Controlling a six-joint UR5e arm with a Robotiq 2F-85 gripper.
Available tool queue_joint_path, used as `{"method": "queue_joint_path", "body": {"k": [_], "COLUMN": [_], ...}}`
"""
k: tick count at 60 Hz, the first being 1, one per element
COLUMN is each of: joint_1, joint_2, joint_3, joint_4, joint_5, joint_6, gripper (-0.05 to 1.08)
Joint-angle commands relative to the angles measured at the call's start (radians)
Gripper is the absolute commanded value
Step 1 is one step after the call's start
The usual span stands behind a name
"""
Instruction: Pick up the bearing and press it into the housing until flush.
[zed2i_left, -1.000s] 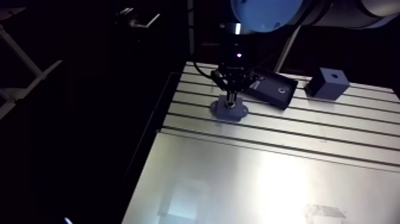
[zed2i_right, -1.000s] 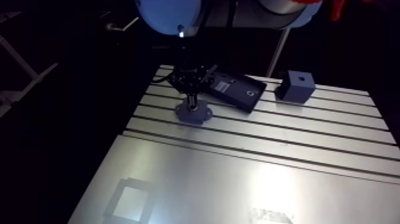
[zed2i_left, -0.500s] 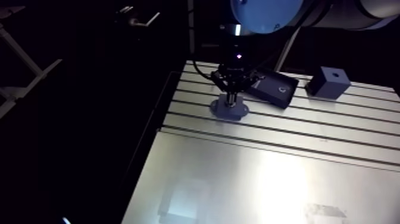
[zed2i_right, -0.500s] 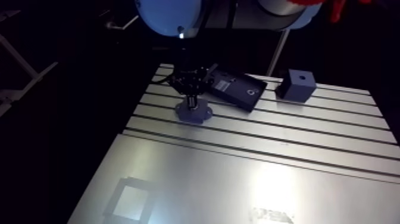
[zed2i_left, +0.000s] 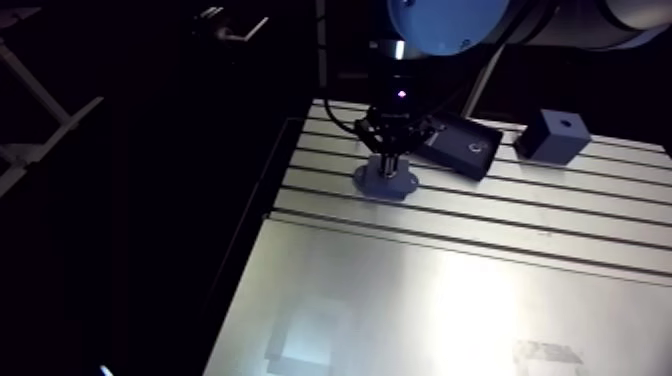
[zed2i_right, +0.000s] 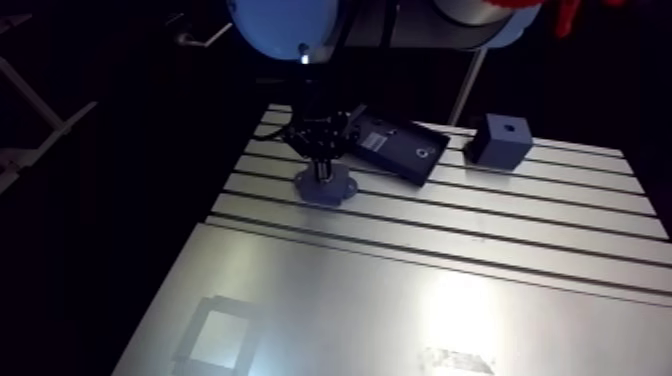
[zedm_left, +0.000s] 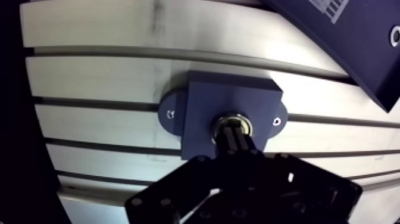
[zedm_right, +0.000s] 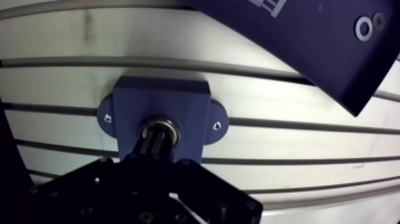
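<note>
The dark blue housing (zedm_left: 202, 104), a block with two screw ears, sits on the slotted table (zed2i_left: 450, 290) near its far left corner. The metal ring of the bearing (zedm_left: 222, 121) shows in the housing's bore, level with or close to its top face. My gripper (zedm_left: 236, 136) comes straight down onto it, shut, with both fingers pressed together and their tips resting on the bearing's middle. The fingers hide the bearing's centre. In the arm view the gripper (zed2i_left: 390, 160) stands upright over the housing (zed2i_left: 385, 184).
A flat black plate (zed2i_left: 458, 146) with a label and a small ring lies just beyond the housing, close beside the gripper. A dark blue cube (zed2i_left: 553, 134) with a hole on top stands further right. A smooth metal sheet (zed2i_left: 430, 320) covers the near table.
The gripper stays on the housing. The whole arm view has shifted slightly, so the camera moved a little. Nothing was released or picked up.
</note>
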Motion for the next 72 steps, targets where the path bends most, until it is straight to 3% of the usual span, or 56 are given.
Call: {"method": "queue_joint_path", "body": {"k": [1, 48, 72], "joint_1": [0.000, -0.001, -0.003], "joint_2": [0.005, 0.014, -0.040], "joint_3": [-0.002, -0.003, -0.036], "joint_4": [0.000, 0.000, 0.031], "joint_5": [-0.001, 0.000, -0.002], "joint_6": [0.000, -0.008, -0.015], "gripper": [1.08, 1.08, 1.08]}}
